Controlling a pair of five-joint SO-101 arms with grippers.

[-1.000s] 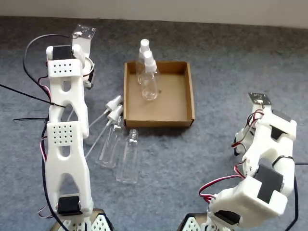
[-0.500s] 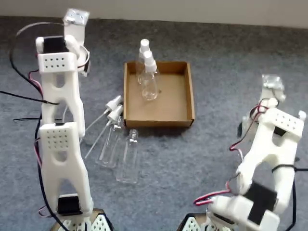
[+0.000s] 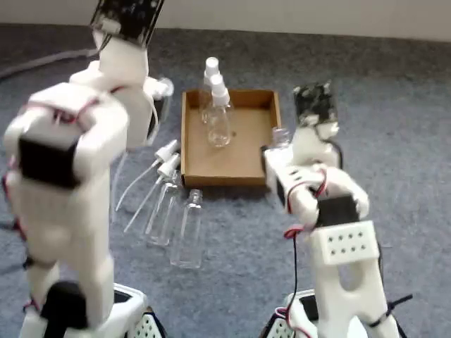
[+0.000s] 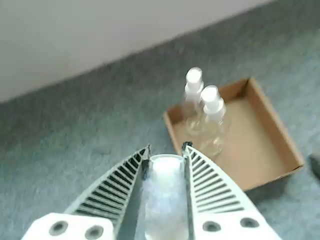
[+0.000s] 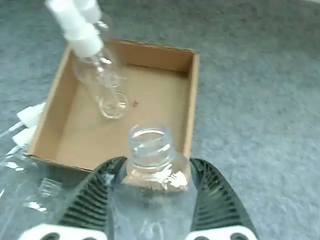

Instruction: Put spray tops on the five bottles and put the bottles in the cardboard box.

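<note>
Grey carpet covered the worktop (image 3: 394, 105), with a pale wall along the top of the high view. The left claw (image 4: 165, 149) was clenched on a spray top (image 4: 164, 190), held up at the upper left of the high view. The right claw (image 5: 157, 162) was clamped round an uncapped bottle (image 5: 150, 142), held upright just beside the right wall of the cardboard box (image 3: 232, 179) in the middle of that view. The step in hand appeared to be mating the two. To do it well, the bottle would likely need to stay upright and firmly pinched so it could not spin. The top's thin dip tube should be threaded into the open mouth first, and the cap then lowered squarely onto the neck before any pressing or turning. A tilted cap would probably jam or slip off. By count there were five bottles. Two stood capped in the far left part of the box, one nearer (image 3: 219, 120) and one behind it (image 3: 210, 77). One was in the right claw, and two lay uncapped side by side at lower left, (image 3: 161, 211) and (image 3: 188, 229). There were five spray tops: two fitted, one in the left claw, and two loose, (image 3: 167, 148) and (image 3: 169, 166), just left of the box. There was one box.
</note>
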